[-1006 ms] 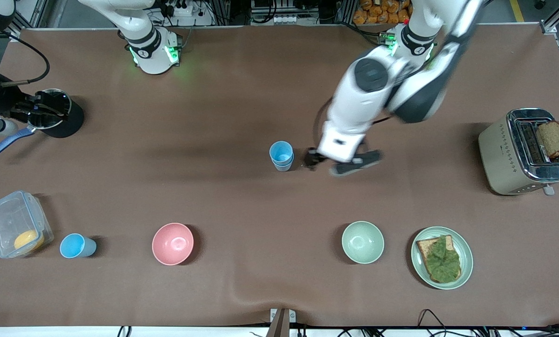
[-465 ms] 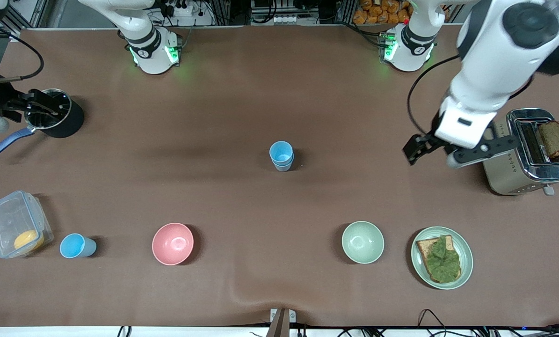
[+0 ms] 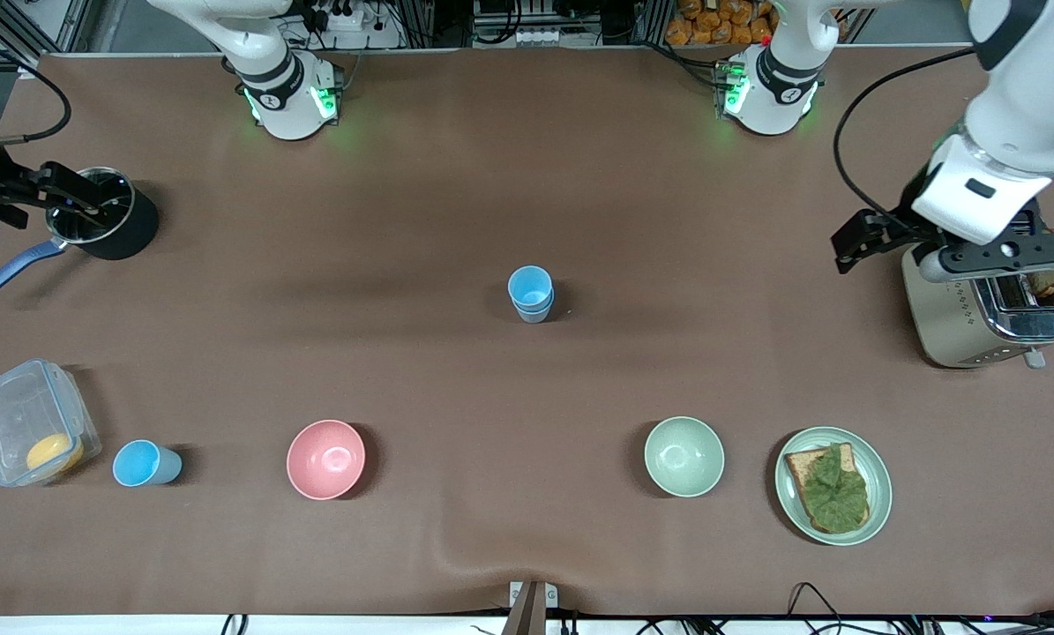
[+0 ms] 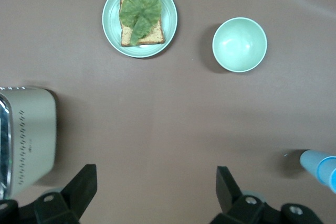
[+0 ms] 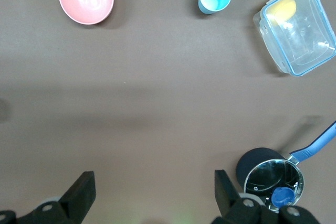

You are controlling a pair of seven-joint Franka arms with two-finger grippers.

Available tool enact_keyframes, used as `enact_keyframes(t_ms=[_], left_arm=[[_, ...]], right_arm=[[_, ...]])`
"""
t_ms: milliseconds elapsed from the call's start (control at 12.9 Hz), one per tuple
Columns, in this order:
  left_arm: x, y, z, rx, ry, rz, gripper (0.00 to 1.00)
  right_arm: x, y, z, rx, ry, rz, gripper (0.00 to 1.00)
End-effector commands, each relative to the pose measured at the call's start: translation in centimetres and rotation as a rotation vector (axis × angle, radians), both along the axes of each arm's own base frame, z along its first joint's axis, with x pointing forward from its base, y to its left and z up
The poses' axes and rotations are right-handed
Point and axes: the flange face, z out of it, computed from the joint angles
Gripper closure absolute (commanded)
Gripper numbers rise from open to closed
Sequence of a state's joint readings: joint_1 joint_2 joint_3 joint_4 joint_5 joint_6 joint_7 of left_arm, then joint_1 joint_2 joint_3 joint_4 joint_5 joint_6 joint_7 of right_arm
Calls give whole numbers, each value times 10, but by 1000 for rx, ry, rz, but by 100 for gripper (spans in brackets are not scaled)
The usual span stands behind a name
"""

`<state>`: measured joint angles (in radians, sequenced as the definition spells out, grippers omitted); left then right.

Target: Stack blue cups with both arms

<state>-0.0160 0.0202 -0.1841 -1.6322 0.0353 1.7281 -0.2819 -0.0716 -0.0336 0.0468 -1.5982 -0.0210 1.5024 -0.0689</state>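
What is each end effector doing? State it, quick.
Left end effector: open, empty, beside the toaster.
Right end effector: open, empty, by the saucepan.

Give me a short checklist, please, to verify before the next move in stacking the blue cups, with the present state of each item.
1. Stacked blue cups upright at the table's middle: ok.
2. Single blue cup upright beside the clear container, nothing over it: ok.
3. Right gripper open and empty, up over the table by the black saucepan: ok.
4. Left gripper open and empty, beside the toaster: ok.
5. All cups in one stack: not ok, the single one stands apart.
6. Pink bowl touches neither cup: ok.
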Motion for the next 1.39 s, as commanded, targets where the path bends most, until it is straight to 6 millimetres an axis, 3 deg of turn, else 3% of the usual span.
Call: enact_keyframes(t_ms=[0, 232, 774, 929, 1006, 1084, 1316], left_arm=[[-5, 19, 13, -11, 11, -35, 0], [-7, 44, 27, -42, 19, -74, 0], [-16, 47, 27, -57, 80, -76, 0], [-18, 45, 26, -46, 101, -84, 0], [-18, 45, 27, -43, 99, -94, 0], [-17, 45, 26, -43, 99, -101, 0], [-16, 48, 32, -40, 89, -101, 0]], right_arm=[[-1, -1, 8, -7, -17, 6, 0], [1, 1, 9, -2, -33, 10, 0], [-3, 15, 6, 1, -4, 40, 0], [0, 32, 1, 1, 1, 71, 0], [9, 37, -18, 5, 42, 80, 0], [9, 42, -22, 5, 52, 90, 0], [1, 89, -13, -5, 50, 165, 0]])
